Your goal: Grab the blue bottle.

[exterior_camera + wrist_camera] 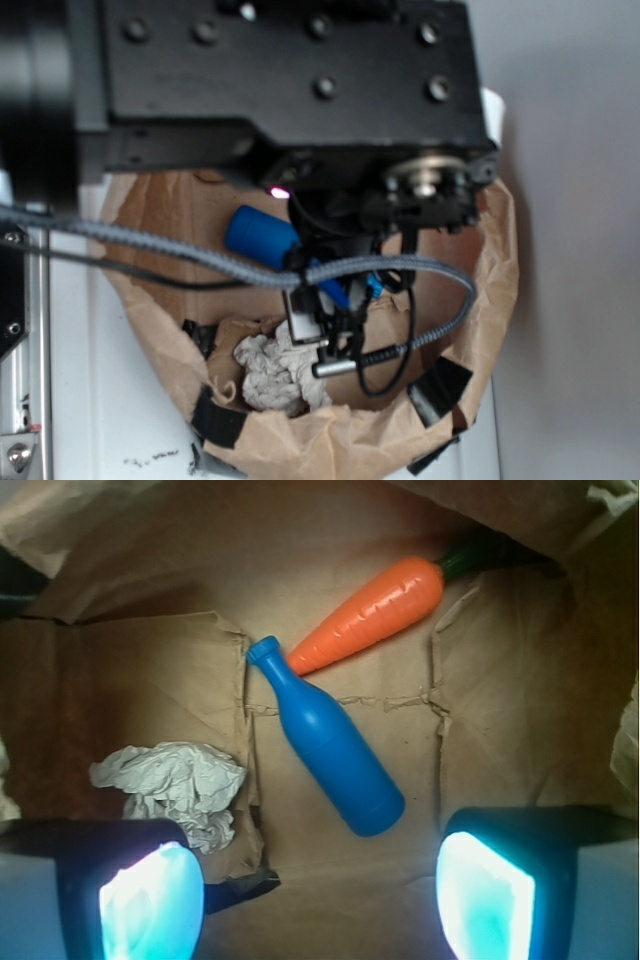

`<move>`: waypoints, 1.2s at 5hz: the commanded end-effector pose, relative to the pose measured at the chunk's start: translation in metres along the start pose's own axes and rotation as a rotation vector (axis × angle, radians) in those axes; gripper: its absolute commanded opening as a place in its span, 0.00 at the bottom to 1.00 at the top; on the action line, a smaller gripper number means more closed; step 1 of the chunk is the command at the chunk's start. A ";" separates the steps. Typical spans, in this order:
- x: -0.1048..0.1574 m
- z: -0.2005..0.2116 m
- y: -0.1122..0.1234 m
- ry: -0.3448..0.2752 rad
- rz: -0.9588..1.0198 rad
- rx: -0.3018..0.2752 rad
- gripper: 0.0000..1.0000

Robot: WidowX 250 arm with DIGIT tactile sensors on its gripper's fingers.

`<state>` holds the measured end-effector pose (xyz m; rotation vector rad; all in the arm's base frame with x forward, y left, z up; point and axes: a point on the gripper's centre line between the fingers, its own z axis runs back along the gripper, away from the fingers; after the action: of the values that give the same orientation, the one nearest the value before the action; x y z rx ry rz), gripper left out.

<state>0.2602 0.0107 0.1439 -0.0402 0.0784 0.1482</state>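
A blue bottle [328, 742] lies flat on the brown paper floor of a bag [140, 680], cap pointing away from the gripper [318, 892]. An orange carrot [372, 613] lies just beyond the cap, its tip nearly touching it. Crumpled white paper [178, 785] sits left of the bottle. The gripper hovers above the bottle's base, fingers [150, 900] apart, holding nothing.

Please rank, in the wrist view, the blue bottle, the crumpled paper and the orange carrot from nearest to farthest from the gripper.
Measured from the gripper, whose fingers are apart:
1. Blue bottle, just ahead between the fingers, base end closest.
2. Crumpled paper, off to the left by the left finger.
3. Orange carrot, farthest, at the upper right beyond the bottle's cap.
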 end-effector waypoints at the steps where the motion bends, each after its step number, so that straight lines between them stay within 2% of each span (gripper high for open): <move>1: 0.005 0.016 0.004 -0.064 0.013 -0.007 1.00; 4: 0.005 0.016 0.004 -0.064 0.013 -0.007 1.00; 5: 0.014 0.005 0.020 -0.012 0.019 0.014 1.00; 6: 0.015 -0.010 0.029 -0.020 -0.015 0.029 1.00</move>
<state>0.2673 0.0330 0.1210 -0.0143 0.0990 0.1171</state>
